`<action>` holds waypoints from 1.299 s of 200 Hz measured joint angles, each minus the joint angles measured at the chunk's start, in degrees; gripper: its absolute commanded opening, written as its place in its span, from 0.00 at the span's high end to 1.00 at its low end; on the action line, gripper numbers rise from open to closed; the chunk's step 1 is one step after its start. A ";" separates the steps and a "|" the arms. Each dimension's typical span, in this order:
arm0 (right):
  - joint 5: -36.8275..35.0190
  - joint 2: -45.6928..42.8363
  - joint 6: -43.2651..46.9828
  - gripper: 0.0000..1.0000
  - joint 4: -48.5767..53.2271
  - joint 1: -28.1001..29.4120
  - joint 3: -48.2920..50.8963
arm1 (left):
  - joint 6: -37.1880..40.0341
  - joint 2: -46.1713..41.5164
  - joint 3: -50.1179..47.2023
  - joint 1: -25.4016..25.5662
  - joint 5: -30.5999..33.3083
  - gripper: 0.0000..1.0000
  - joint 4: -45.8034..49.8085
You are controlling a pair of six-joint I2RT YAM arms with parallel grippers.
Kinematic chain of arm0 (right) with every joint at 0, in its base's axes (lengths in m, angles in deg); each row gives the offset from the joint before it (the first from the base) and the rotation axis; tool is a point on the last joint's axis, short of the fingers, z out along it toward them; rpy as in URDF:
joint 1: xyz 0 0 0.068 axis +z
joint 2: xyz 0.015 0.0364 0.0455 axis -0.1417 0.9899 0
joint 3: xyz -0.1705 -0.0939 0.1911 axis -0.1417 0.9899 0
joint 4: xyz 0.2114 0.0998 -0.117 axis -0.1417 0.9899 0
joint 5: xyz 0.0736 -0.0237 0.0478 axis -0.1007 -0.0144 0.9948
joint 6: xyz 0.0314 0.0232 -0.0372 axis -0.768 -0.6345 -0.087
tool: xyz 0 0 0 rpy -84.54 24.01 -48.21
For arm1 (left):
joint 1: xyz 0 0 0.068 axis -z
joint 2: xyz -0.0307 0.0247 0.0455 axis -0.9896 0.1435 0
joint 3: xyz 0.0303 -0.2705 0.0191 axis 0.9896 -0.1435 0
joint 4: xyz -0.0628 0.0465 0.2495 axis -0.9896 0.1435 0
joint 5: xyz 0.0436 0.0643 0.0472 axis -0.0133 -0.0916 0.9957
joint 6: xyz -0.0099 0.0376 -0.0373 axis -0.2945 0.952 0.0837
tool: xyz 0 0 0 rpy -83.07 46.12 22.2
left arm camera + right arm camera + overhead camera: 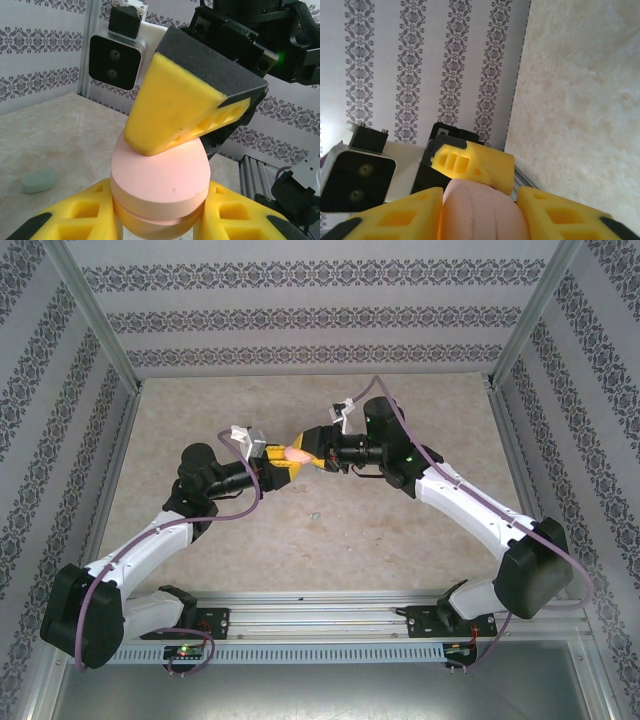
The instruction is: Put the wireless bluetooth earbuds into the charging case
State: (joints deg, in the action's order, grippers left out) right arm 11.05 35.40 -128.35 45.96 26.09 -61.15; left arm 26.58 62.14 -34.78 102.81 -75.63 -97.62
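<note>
I see a pale, stone-look table [400, 540] inside patterned walls [300, 320]. Near the middle, one small green earbud [38, 181] lies on the table. My left gripper [283, 458] squeezes the pink charging case [160, 172] up in the air. My right gripper [308, 452] is closing on the same case from the other side.

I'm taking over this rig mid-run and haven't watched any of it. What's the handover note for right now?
Left gripper: shut on the pink oval charging case, held above the beige table.
Right gripper: closing on the same case from the opposite side, one finger flat on its lid.
Things: the case lid looks shut. One pale green pebble-like earbud lies on the table, apart from the case.
Done: case picked up.
Left: open the lid and seat the earbuds.
</note>
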 measured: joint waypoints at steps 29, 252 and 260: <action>0.44 0.55 -2.03 0.75 -1.75 -0.37 0.04 | 0.68 0.00 0.39 0.00 0.92 0.82 0.85; -9.94 40.68 13.03 0.82 10.95 1.99 -34.49 | 10.88 -27.15 -1.09 0.22 34.03 0.21 41.57; -10.08 43.89 13.77 0.82 12.04 2.56 -37.73 | 9.94 -27.78 -1.88 0.20 34.77 0.22 42.27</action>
State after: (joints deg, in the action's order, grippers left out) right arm 0.97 79.29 -114.58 58.01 28.65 -98.88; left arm 36.53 34.36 -36.66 103.00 -40.85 -55.35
